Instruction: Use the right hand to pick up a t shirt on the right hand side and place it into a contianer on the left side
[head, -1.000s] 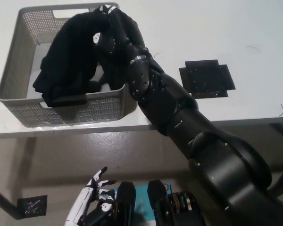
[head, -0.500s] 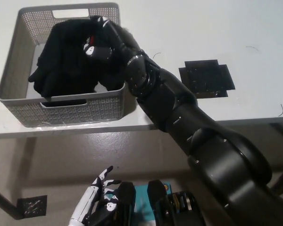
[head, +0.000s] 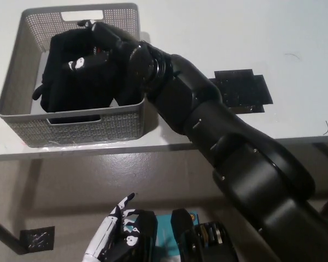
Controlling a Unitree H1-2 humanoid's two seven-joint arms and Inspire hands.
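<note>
Your black right hand point(head: 90, 52) reaches down into the grey perforated plastic basket point(head: 22, 60), which sits at the bench's far left corner area, its front wall close to the near edge of the white bench point(head: 208, 22). The black t-shirt point(head: 63, 82) lies bunched inside the basket, filling most of its floor, and your right hand rests on top of the cloth. Its fingers have opened and let go of the fabric. Your black right arm point(head: 208, 120) crosses over the basket's right wall and the near edge of the bench, hiding the middle of that side of the basket. To the right of the arm, a flat black square mat point(head: 246, 87) lies on the bench, apart from the basket. Your white left hand point(head: 112, 232) hangs below the bench's near edge at the lower left, fingers spread and holding nothing.
</note>
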